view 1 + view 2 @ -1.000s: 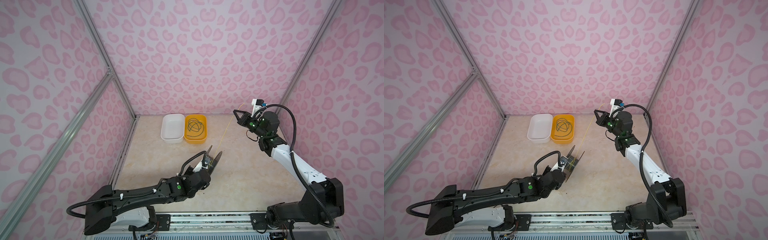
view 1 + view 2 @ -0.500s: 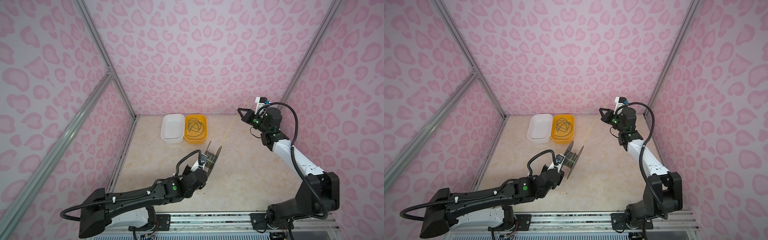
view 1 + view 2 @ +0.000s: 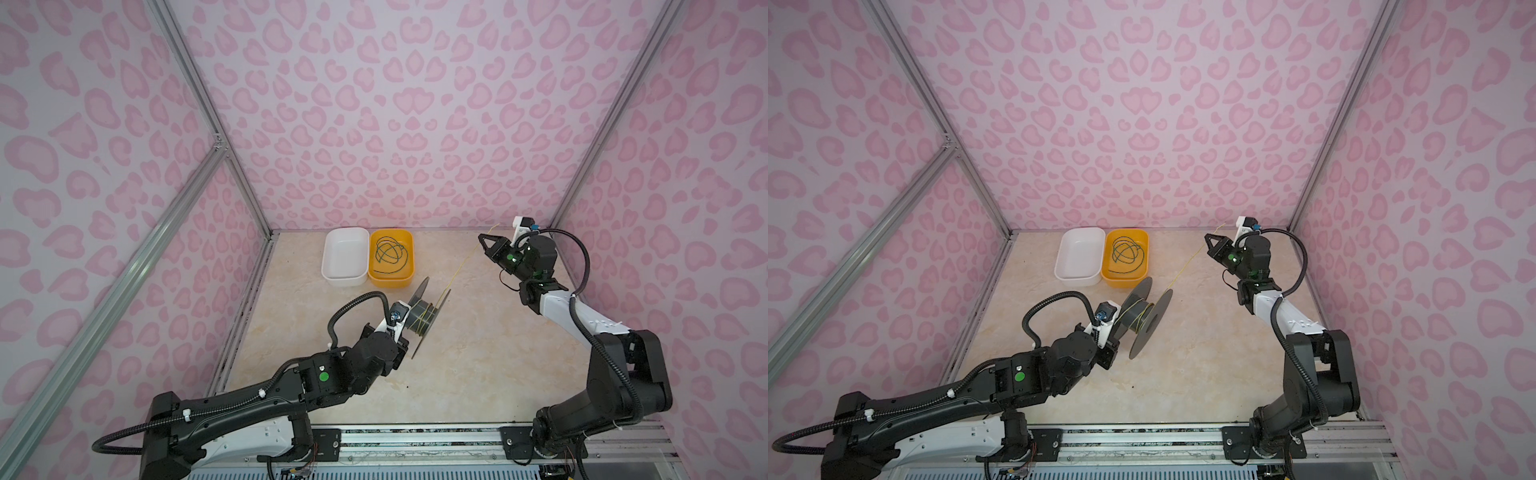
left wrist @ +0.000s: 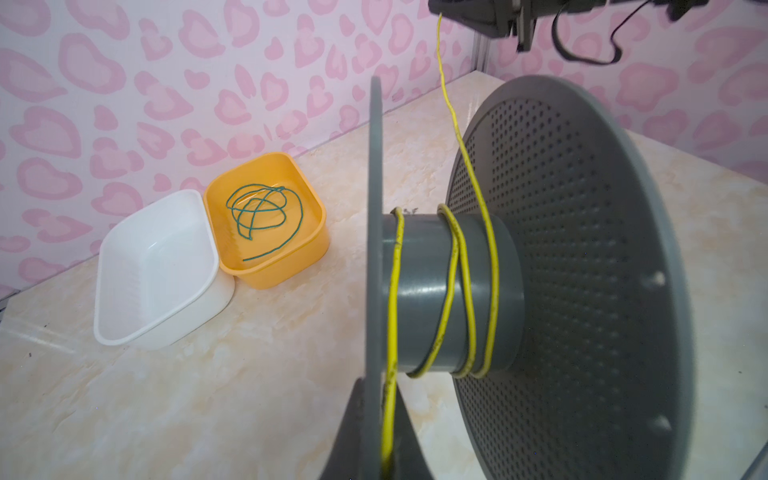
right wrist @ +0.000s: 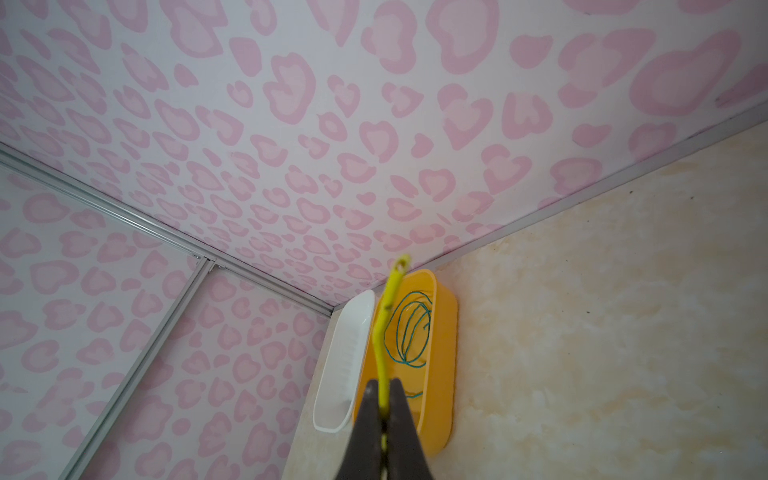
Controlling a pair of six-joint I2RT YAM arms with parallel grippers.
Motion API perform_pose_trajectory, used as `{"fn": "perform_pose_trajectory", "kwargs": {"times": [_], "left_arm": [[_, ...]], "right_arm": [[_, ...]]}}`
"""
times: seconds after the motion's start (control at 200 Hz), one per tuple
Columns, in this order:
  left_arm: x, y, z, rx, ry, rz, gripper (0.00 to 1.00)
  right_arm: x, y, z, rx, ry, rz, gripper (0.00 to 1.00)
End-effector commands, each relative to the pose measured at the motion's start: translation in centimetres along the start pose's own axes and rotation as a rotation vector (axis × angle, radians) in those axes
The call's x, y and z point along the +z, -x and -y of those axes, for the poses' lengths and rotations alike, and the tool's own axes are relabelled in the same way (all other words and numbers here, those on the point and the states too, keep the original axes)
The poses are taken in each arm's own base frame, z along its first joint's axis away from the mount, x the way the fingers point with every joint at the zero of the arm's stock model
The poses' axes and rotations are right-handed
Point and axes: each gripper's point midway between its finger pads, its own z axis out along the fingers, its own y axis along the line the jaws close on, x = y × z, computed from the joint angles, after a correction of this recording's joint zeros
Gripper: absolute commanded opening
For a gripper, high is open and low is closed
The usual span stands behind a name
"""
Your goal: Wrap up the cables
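A grey spool (image 3: 424,316) (image 3: 1144,318) hangs over the middle of the table. My left gripper (image 3: 405,328) (image 3: 1116,328) (image 4: 380,399) is shut on its near flange, pinning the yellow cable (image 4: 465,266) against it. That cable makes a few turns around the hub, then runs taut (image 3: 465,264) (image 3: 1187,262) up to my right gripper (image 3: 482,237) (image 3: 1207,237) (image 5: 384,384). The right gripper is raised at the back right and shut on the cable, with a short end (image 5: 390,291) sticking out past it. The green cable (image 3: 390,255) (image 3: 1128,255) (image 4: 264,212) (image 5: 409,328) lies coiled in the orange tub.
The orange tub (image 3: 390,283) (image 4: 291,270) and a white tub (image 3: 343,279) (image 4: 166,324) stand side by side at the back wall. Pink patterned walls with metal posts close in the left, back and right sides. A metal rail (image 3: 415,436) runs along the front edge.
My right gripper has moved right and clearly lower with the yellow cable still in it. The left arm has shifted a little, and the spool stays in about the same place.
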Motion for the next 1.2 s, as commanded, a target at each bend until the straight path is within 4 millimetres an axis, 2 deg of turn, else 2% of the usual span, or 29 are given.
{"fn": "perform_pose_trajectory", "kwargs": {"times": [0.0, 0.215, 0.36, 0.57, 0.7, 0.775, 0.905, 1.08, 1.195], "left_arm": [[-1.1, 3.0, 0.4, -0.087, -0.078, 0.08, 0.04], [-2.0, 7.0, -2.1, -0.284, -0.118, 0.199, 0.04], [-1.5, 9.0, -4.5, -0.408, -0.094, 0.254, 0.04], [-0.2, 11.4, -7.5, -0.574, -0.015, 0.329, 0.04], [0.6, 12.5, -9.9, -0.685, 0.089, 0.387, 0.04], [1.1, 12.8, -11.3, -0.739, 0.162, 0.417, 0.04], [2.8, 12.7, -12.7, -0.784, 0.281, 0.427, 0.04], [4.8, 12.2, -14.0, -0.775, 0.43, 0.421, 0.04], [6.2, 12.1, -14.0, -0.742, 0.464, 0.4, 0.04]], "right_arm": [[-0.2, 1.2, 0.6, 0.007, 0.01, 0.095, 0.0], [-0.4, -2.3, 3.0, 0.053, -0.022, 0.052, 0.0], [-0.5, -5.0, 3.8, 0.086, -0.037, 0.034, 0.0], [-0.7, -9.4, 3.6, 0.095, -0.062, 0.023, 0.0], [-1.2, -11.8, 2.6, 0.079, -0.07, 0.023, 0.0], [-1.6, -12.9, 1.6, 0.06, -0.07, 0.025, 0.0], [-2.7, -14.3, -1.4, 0.005, -0.05, 0.032, 0.0], [-4.3, -15.7, -7.7, -0.139, 0.015, 0.02, 0.0], [-5.0, -15.9, -11.4, -0.225, 0.066, 0.004, 0.0]]}}
